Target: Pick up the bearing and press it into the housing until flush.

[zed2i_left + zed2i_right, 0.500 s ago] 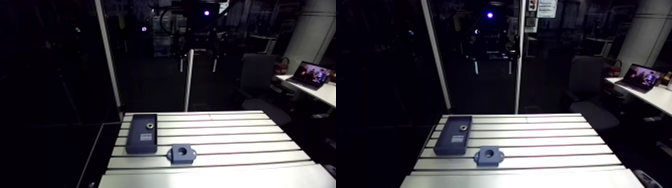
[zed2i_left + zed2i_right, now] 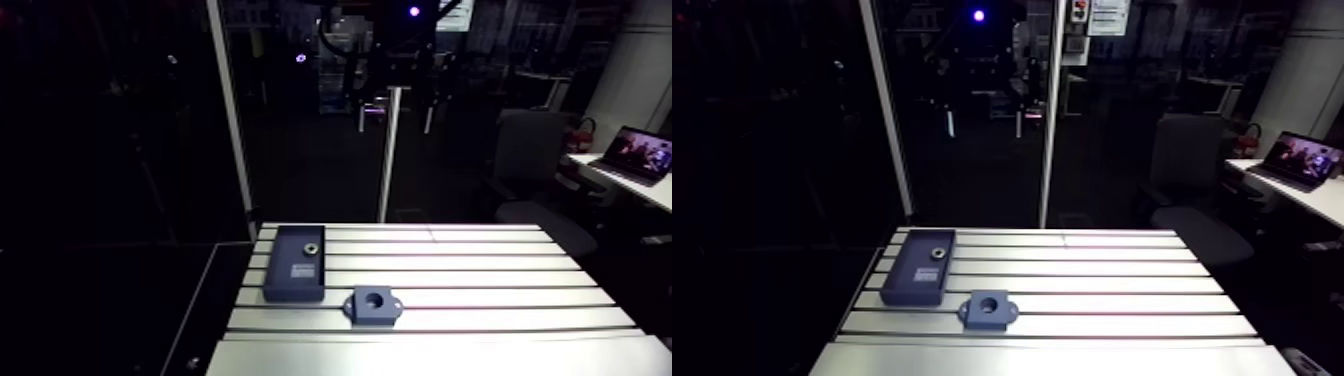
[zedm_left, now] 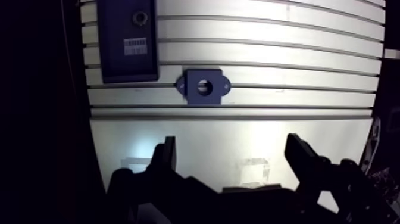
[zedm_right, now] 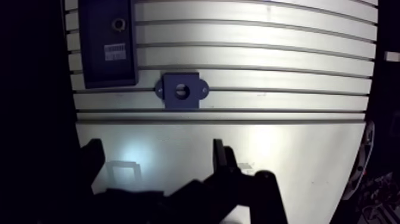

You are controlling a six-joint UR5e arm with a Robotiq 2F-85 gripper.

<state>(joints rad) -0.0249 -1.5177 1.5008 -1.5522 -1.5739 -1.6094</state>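
**Aluminium counter, two dark blue parts, pincer wide and empty**

Brushed, pale metal makes up the slotted aluminium counter [image 3: 268, 65]. Long straight grooves run across it, and a smooth, ungrooved strip lies along the edge under the pincer. That strip shows a soft glare and the shadows of the fingers.

The small metal ring bearing [image 3: 140, 17] lies flat in the dark blue shallow rectangular plastic tray [image 3: 128, 68], close to the tray's far end. It looks like a thin grey ring around a dark centre. It is too small to make out any detail on its faces. A white printed label [image 3: 136, 46] sits on the tray floor on the pincer's side of the bearing, not touching it.

The dark blue matte housing block [image 3: 204, 99] stands on the counter just beside the tray's near corner, with a narrow gap between them. It is squarish, with a small rounded ear on each of two opposite sides. A round bore [image 3: 204, 87] opens upward in its middle, and nothing sits in it.

In the wrist view the black two-fingered pincer [image 3: 231, 143] hangs over the smooth strip, well short of both parts. Its angular dark fingers [image 3: 166, 155] are spread wide apart with only bare counter between them.
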